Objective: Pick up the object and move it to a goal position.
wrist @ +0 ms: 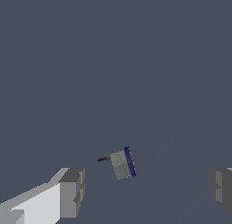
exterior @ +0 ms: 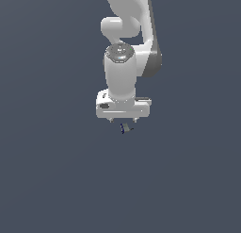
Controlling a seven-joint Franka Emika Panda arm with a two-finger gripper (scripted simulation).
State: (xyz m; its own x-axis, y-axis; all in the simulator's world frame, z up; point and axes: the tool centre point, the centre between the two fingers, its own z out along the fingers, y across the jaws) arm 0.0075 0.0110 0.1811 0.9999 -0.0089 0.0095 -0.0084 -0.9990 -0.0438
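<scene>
The object [exterior: 125, 128] is a tiny grey block with a dark-blue edge and a thin dark stub on one side. In the exterior view it sits just below my white gripper [exterior: 123, 120], which points straight down. In the wrist view the object [wrist: 122, 163] lies in the gap between the two fingers, nearer to one finger [wrist: 72, 191] than to the other [wrist: 222, 187], and touches neither. My gripper [wrist: 147, 189] is open wide and holds nothing.
A plain dark grey-blue surface [exterior: 56, 180] fills both views. The white arm [exterior: 127, 34] rises above the gripper toward the top of the exterior view.
</scene>
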